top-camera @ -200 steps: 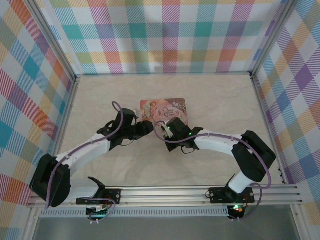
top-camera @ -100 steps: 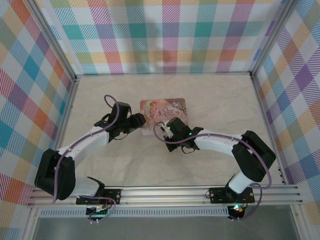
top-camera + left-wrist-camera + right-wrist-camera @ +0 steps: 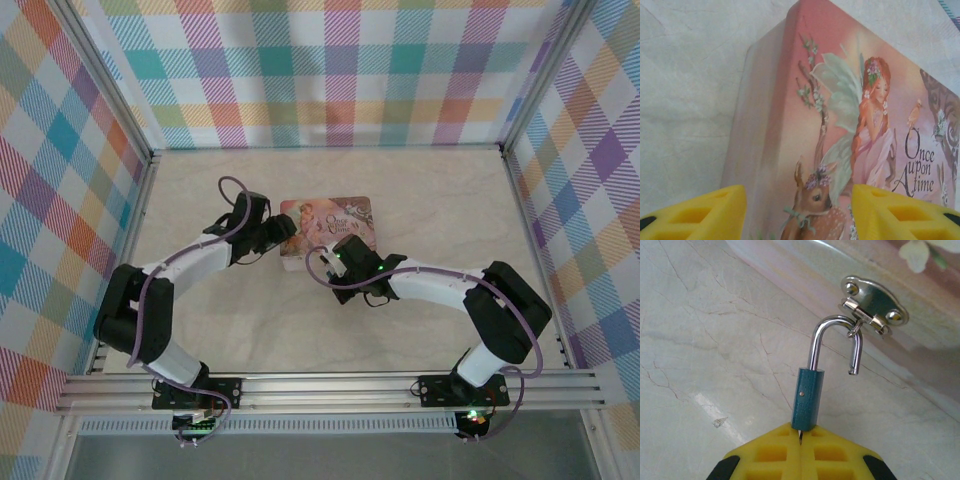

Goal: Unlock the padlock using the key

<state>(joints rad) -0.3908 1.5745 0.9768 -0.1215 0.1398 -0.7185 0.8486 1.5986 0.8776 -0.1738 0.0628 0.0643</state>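
The padlock (image 3: 808, 397) has a small teal body and a silver shackle (image 3: 832, 322). The shackle is sprung open, its free end hanging loose, and it is hooked through the metal hasp (image 3: 872, 302) on the tin's side. My right gripper (image 3: 801, 440) is shut right under the lock body, pinching the key (image 3: 800, 435); just a thin metal sliver of it shows, entering the lock's underside. In the top view that gripper (image 3: 325, 258) sits at the tin's front edge. My left gripper (image 3: 799, 215) is open, its yellow fingers (image 3: 700, 212) straddling the tin's left end.
The pink illustrated tin (image 3: 840, 100) lies flat on the marble-patterned table (image 3: 420, 190), mid-table (image 3: 330, 215). Checked walls enclose the table on three sides. Both arms reach in from the near rail and meet at the tin.
My left gripper has drawn away from the right gripper and moved farther back to the tin's left end. The right arm has stayed put.
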